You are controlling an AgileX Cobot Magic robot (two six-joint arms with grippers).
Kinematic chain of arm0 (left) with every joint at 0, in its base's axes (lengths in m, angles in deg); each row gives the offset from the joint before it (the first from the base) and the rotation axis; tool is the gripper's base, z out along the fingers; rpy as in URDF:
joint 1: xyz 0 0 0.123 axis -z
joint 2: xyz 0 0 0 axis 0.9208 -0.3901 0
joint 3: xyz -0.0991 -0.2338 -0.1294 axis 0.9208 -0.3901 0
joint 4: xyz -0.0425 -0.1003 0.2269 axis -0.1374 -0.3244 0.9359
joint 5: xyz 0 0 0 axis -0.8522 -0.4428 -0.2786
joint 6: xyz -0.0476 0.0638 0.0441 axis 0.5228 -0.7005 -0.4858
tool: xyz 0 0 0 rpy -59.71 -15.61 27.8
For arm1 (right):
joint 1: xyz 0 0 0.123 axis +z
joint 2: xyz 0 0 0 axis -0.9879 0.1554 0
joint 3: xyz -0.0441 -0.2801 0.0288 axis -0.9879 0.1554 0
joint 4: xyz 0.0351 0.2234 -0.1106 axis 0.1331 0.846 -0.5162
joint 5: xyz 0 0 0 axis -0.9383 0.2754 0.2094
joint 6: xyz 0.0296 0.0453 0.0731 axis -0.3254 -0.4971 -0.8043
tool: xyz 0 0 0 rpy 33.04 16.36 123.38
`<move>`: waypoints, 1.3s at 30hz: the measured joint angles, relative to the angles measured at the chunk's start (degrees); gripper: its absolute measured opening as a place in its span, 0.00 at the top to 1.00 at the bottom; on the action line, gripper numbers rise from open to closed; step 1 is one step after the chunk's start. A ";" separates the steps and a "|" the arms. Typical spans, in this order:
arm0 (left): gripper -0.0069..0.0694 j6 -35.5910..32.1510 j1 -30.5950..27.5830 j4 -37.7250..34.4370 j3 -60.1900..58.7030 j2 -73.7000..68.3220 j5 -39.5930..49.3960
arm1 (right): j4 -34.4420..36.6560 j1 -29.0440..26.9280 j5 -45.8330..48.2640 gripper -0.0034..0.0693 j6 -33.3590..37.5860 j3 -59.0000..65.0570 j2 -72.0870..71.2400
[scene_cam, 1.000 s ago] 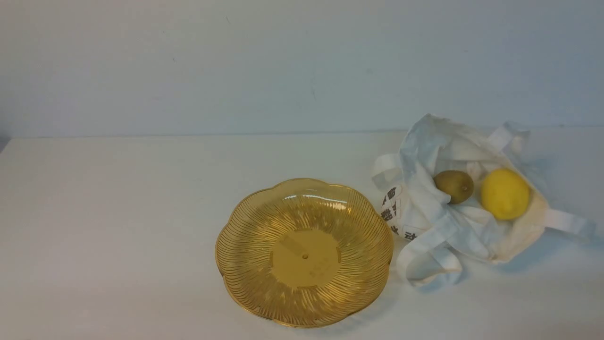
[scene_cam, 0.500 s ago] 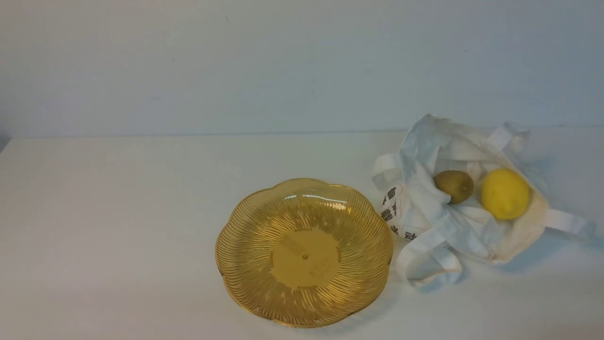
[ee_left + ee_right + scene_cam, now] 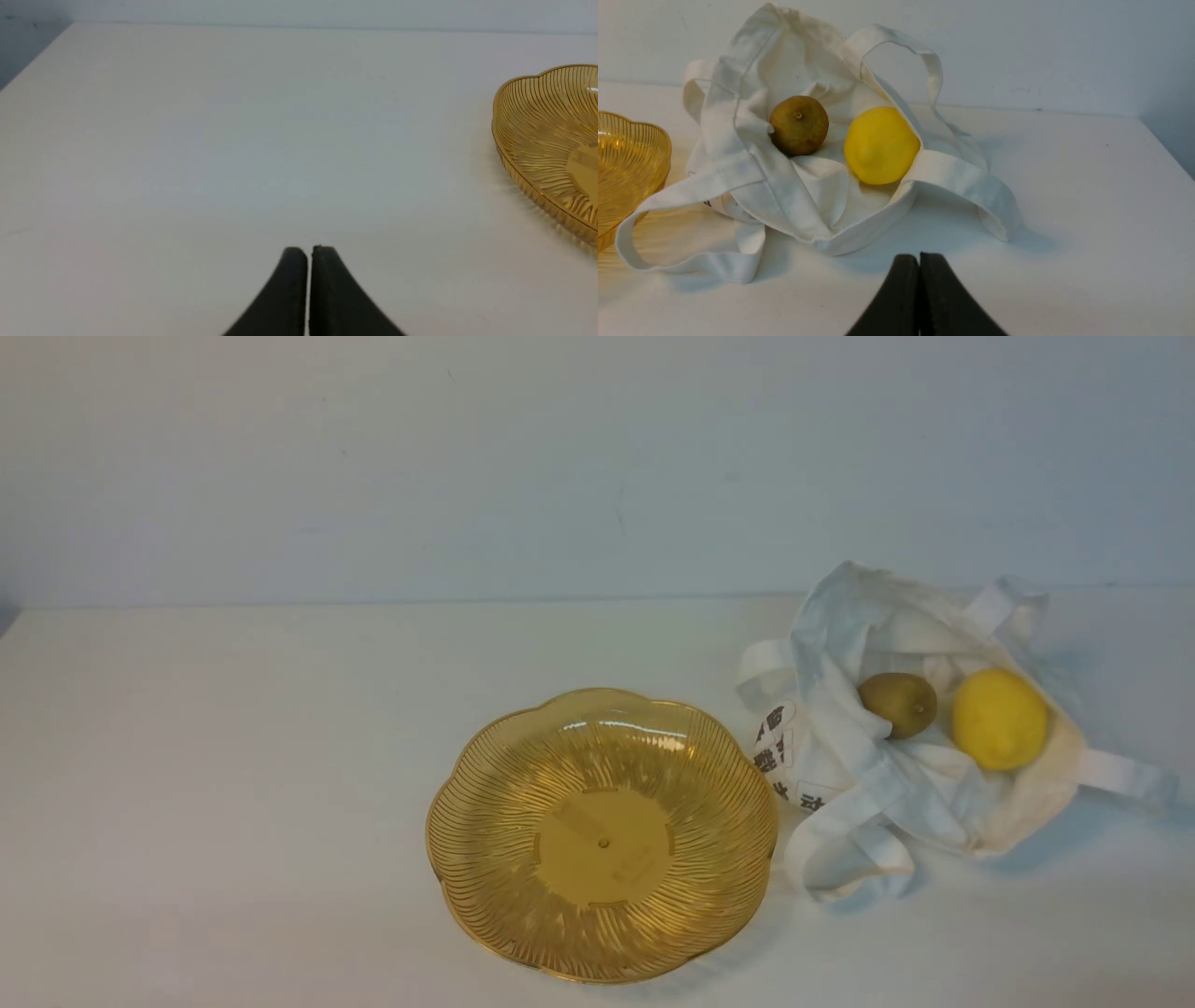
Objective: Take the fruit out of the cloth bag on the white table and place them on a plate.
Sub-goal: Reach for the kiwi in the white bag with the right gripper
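kiwi point(image 3: 898, 704), lemon point(image 3: 1000, 719) in slumped cloth bag point(image 3: 840, 747) — amber plate point(image 3: 485, 859) just beside

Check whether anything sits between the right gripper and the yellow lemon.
Only the near rim of the white cloth bag and its strap handle lie between the shut right gripper and the round yellow lemon; the lemon's top is uncovered.

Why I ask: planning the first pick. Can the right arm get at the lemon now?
Probably yes: the lemon lies uncovered in the cloth bag, only the bag's near rim and strap between it and the shut right claw.
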 joint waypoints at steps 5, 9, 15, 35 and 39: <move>0.92 0.00 0.00 0.00 0.00 0.00 0.00 | 0.24 0.00 0.00 0.97 0.00 0.00 0.00; 0.92 0.00 0.00 0.00 0.00 0.00 0.00 | 6.91 0.00 -0.82 0.97 -3.65 0.06 0.00; 0.92 1.19 0.00 -1.96 0.00 0.00 -0.11 | 28.74 0.00 -1.40 0.97 -13.89 0.18 0.00; 0.92 7.63 0.00 -35.60 -0.23 0.00 -1.74 | 26.60 0.00 15.64 0.97 -0.06 -26.67 18.04; 0.92 7.63 0.00 -38.35 -0.23 0.00 -3.11 | 19.67 0.00 30.49 0.97 -1.09 -31.69 33.97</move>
